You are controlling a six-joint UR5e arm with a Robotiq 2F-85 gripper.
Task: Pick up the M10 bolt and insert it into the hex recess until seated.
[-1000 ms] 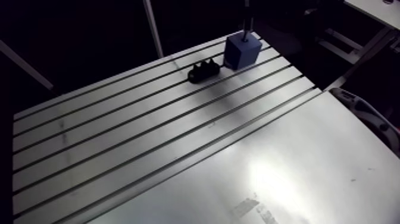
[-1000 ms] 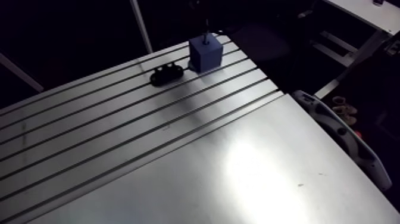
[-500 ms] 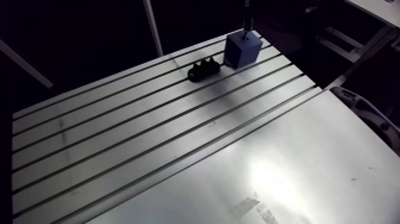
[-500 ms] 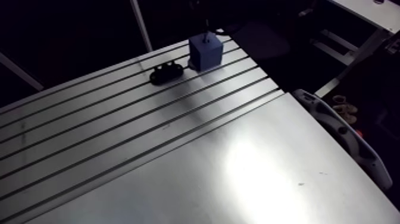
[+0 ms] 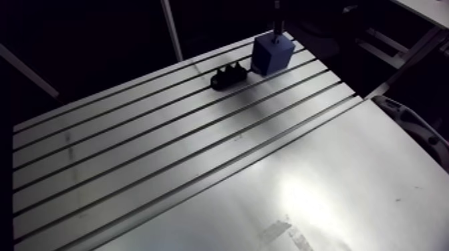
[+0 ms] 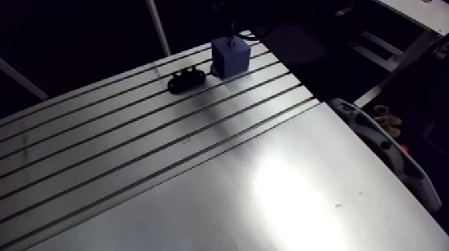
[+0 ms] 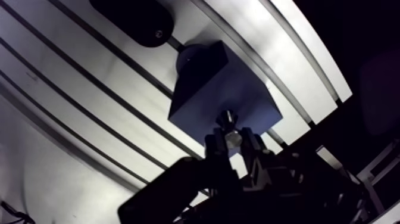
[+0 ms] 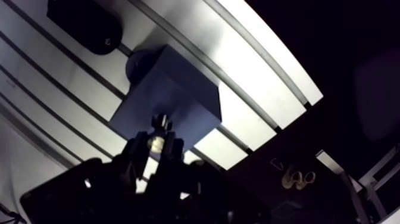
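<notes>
Steel M10 bolt (image 7: 227,118), likely rigid and slick, sat pinched head-end in the gripper (image 7: 232,139) over the far block (image 7: 214,83).

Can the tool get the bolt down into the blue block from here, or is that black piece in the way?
Probably yes. The tool, shut on the bolt, hangs right over the blue block with nothing between; the black piece lies to the left of the block. The recess itself is hidden.
</notes>
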